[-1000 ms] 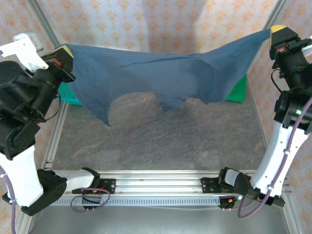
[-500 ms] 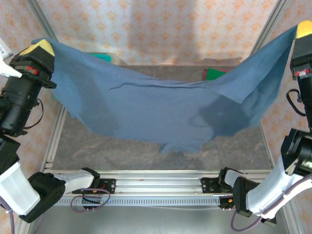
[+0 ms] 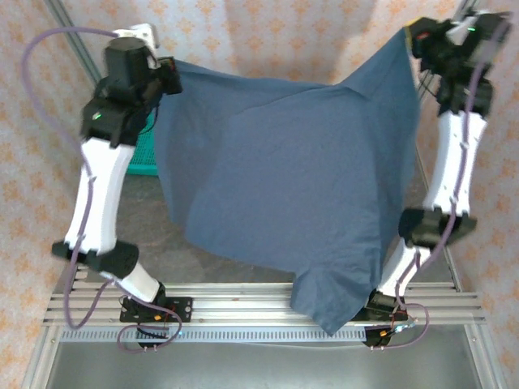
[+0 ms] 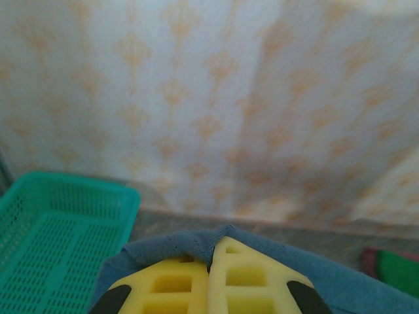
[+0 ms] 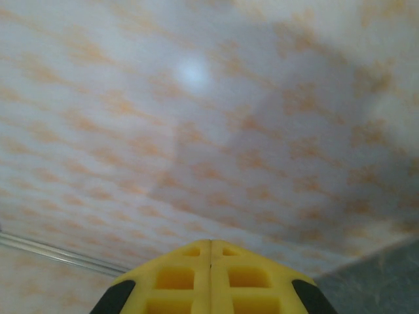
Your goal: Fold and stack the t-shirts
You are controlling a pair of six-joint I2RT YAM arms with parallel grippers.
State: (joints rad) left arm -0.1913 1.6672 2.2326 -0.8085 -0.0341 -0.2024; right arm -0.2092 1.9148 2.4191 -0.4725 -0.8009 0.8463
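While both arms are lifted high, slate-blue t-shirt (image 3: 292, 186): it hangs between them as one wide sheet, above the surface (image 3: 158, 223) and hiding most of it in the top view.
Upper corners: one corner ends at the left hand (image 3: 172, 74), the other at the right hand (image 3: 409, 36); the top edge sags a little between them.
Lowest part: a long flap falls toward the near right side and lies in front of the metal rail (image 3: 227, 292), close to the base of the right arm.
Left hand (image 4: 209, 261): the two yellow fingers are pressed together, and a bunched fold of the blue cloth (image 4: 170, 243) sits around their tips, so it grips the shirt.
Right hand (image 5: 209, 252): the yellow fingers are pressed together with no gap. No cloth shows there in the wrist view, but the top view shows the shirt's corner hanging from it.
Green t-shirt (image 4: 399, 271): a small green piece shows at the far side of the surface, too little to tell its shape.
Basket (image 4: 59, 229): teal mesh, at the far left of the surface, beside the left arm (image 3: 146, 150).
Wall (image 5: 196, 131): pale paper with an orange pattern.
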